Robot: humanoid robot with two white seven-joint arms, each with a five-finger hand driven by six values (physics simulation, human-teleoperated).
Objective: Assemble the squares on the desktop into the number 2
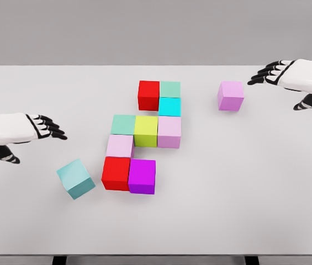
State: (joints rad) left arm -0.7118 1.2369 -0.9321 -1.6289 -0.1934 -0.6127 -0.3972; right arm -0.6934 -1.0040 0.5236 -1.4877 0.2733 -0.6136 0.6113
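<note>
We're mid-build on the 2. Nine cubes already sit packed together at the centre of the worktop (pixel 28 88): red cube (pixel 148 95) and pale green cube (pixel 170 89) as the top bar, cyan cube (pixel 169 106) just below at the right, then a middle row of mint cube (pixel 123 124), yellow-green cube (pixel 146 131) and lilac cube (pixel 169 131). Light pink cube (pixel 120 146) drops down the left side, w/ a second red cube (pixel 116 173) and magenta cube (pixel 142 176) starting the bottom bar.

Two strays left: teal cube (pixel 75 178) at approx 8 o'clock from the cluster, skewed, and pink cube (pixel 230 95) at approx 2 o'clock, well apart from the rest.

Left hand (pixel 41 128) hovers at 9 o'clock, fingers spread, holding nothing. Right hand (pixel 280 74) hovers at 2 o'clock, just beside the pink cube, fingers loosely extended, also empty.

Our read: bottom bar looks short at its right end, and the top bar may want one more at the left. Next move probably a grasp on a stray, w/ the pink cube closest to the right hand, then set it flush against the magenta cube w/o nudging neighbours.
</note>
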